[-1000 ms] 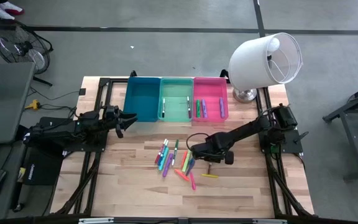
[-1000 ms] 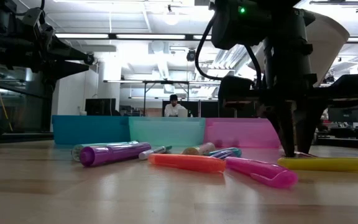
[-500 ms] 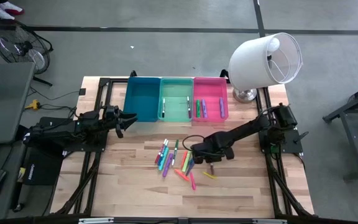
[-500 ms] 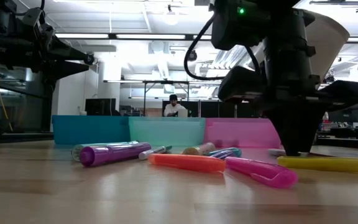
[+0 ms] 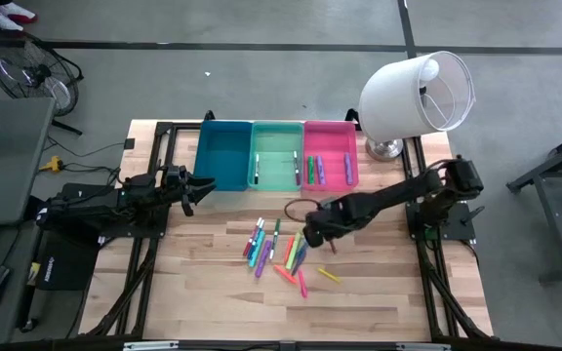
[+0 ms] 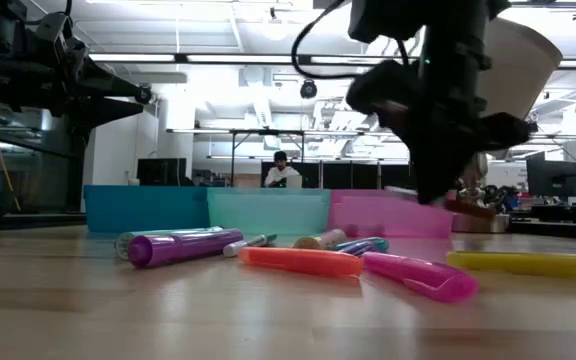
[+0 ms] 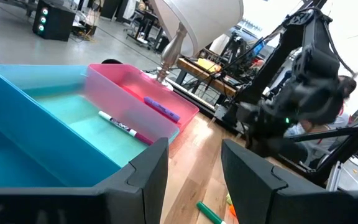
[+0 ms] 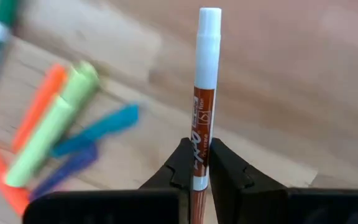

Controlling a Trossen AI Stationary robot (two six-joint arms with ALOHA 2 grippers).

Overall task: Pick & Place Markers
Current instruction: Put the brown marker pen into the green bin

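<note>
High view shows a few markers already lying in the mint green bin [image 5: 277, 166] and the pink bin [image 5: 331, 164], the blue bin [image 5: 222, 156] apparently bare, and most markers [image 5: 279, 252] still scattered on the tabletop [image 5: 379, 292]. Right claw [image 8: 196, 163], lifted just above the pile, is clamped on a brown-and-white marker [image 8: 202, 106]. Left claw [image 7: 194, 168] waits beside the blue bin, its jaws apart and holding nothing.

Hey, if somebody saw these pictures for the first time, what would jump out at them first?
Probably the right gripper, lifted above mid-table and shut on a brown marker with a white cap. Below it a bright scatter of markers lies on the wood, with blue, mint and pink bins in a row behind. The left gripper waits beside the blue bin.
</note>
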